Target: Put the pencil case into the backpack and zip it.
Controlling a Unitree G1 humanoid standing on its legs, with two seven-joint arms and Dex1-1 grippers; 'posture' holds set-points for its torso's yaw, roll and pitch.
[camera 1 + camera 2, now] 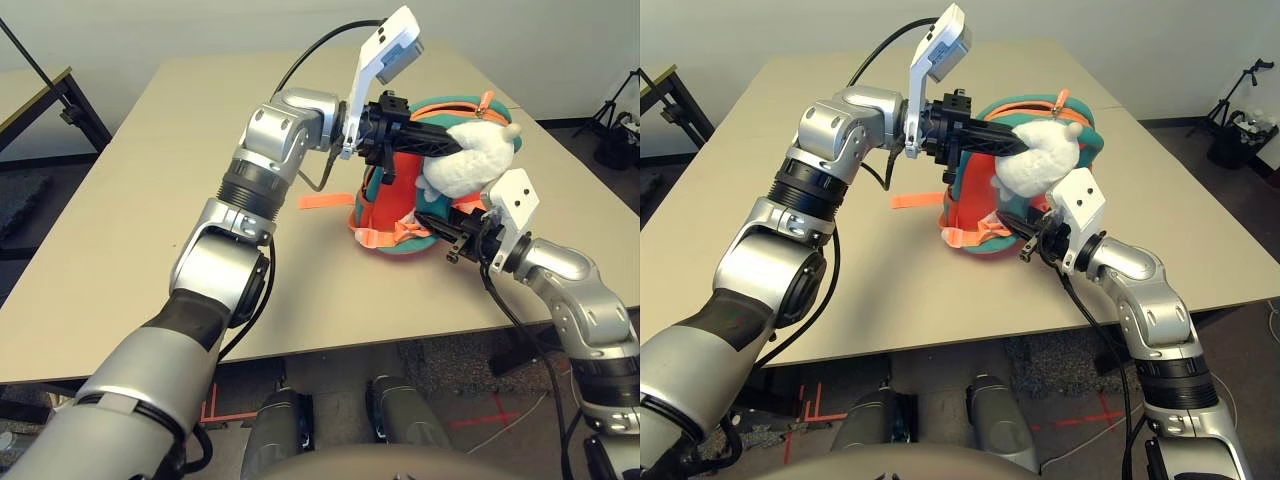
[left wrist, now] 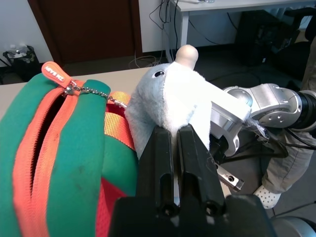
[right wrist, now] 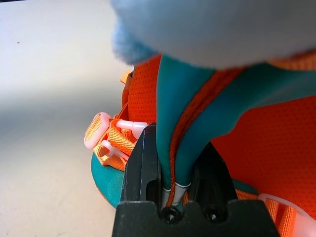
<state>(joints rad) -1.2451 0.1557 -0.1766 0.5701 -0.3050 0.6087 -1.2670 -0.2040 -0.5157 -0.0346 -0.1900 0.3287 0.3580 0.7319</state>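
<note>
A pale beige, flat-topped counter (image 1: 190, 180) carries the small orange-and-teal fabric backpack (image 1: 970, 185), which sits on its right-hand part with its orange mesh side showing. A person's leg in grey trousers (image 2: 291, 163), with a white dotted shoe, is beyond the counter. The white-and-grey plush toy (image 1: 470, 165) with a rounded pale-tan tip lies against the backpack. The left pincer (image 2: 174, 129) is closed on the plush toy, its two black fingers close together with fur showing between them. The right pincer (image 3: 178, 140) grips a teal strap with orange piping (image 3: 180, 113), low beside the mesh. A flat orange webbing strap (image 1: 325, 201) lies on the counter, left of the backpack. The orange zip pull (image 2: 56, 74) sits at one end of an orange-edged zip whose edges stand apart over a dark slit.
</note>
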